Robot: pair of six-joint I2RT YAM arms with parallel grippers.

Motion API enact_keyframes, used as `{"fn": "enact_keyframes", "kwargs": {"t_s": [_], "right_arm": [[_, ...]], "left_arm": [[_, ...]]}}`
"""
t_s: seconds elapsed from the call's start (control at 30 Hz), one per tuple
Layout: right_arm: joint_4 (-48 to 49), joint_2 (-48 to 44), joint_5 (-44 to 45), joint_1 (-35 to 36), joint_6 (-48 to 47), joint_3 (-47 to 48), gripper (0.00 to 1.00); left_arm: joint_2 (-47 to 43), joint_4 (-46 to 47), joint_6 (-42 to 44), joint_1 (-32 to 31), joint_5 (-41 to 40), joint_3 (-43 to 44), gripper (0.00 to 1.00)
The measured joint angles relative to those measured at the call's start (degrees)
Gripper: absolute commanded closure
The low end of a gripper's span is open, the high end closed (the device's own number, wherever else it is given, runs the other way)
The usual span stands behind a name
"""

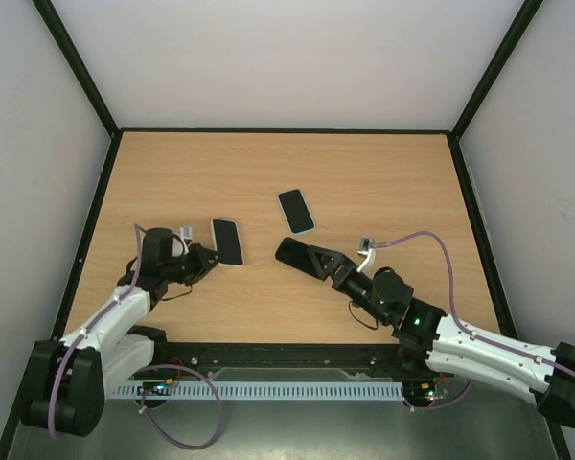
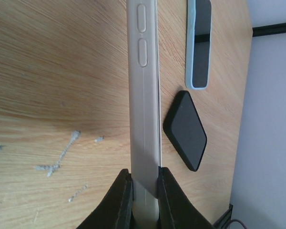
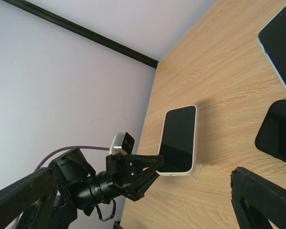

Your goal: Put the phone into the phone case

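Phone [image 2: 143, 95] edge-on in left hand [image 2: 145, 180]

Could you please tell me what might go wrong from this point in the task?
1. The left gripper pinches the cream-edged piece only at one end, so its long free length could pivot or slip.
2. The open right gripper sits above the black piece and close to the blue-edged piece lying on the table. A careless move might knock either one askew.
3. Both pieces show dark glossy faces, so phone and case could be mistaken for each other.
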Motion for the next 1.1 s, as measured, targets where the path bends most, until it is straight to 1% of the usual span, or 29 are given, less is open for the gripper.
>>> {"fn": "enact_keyframes", "kwargs": {"t_s": [0.13,0.23,0.37,0.6,0.63,0.83,1.0,1.07,1.1], "right_arm": [[-1.9,-0.13,0.61,0.0,-0.15,0.0,0.02],[-3.32,0.63,0.79,0.0,-0.5,0.0,0.02],[-4.31,1.51,1.27,0.0,-0.59,0.0,0.02],[-6.23,1.79,2.93,0.0,-0.28,0.02,0.02],[-6.36,1.75,3.15,0.0,-0.13,0.02,0.02],[-7.5,1.64,3.98,0.0,0.31,0.02,0.03],[-10.25,1.77,4.59,0.0,0.0,1.27,0.02],[-12.61,1.84,5.31,0.0,-0.52,2.95,0.02],[-13.81,1.88,5.81,0.0,-0.92,4.02,0.02]], "left_arm": [[2.86,2.64,0.52,1.57,0.44,-0.37,0.98],[3.69,5.86,0.5,1.95,0.44,-2.27,0.97],[4.42,6.4,0.59,2.12,0.33,-4.68,0.88],[3.5,4.35,2.29,2.58,-2.4,-5.03,0.79],[3.19,3.91,2.43,2.6,-3.17,-5.07,0.76],[1.49,-0.59,3.34,2.89,-6.91,-4.94,0.44],[-0.57,-6.12,4.02,2.91,-8.76,-2.78,0.23],[-2.6,-8.57,4.07,2.91,-9.53,-1.29,0.02],[-3.91,-9.9,4.22,2.91,-9.97,-0.44,0.01]]}}
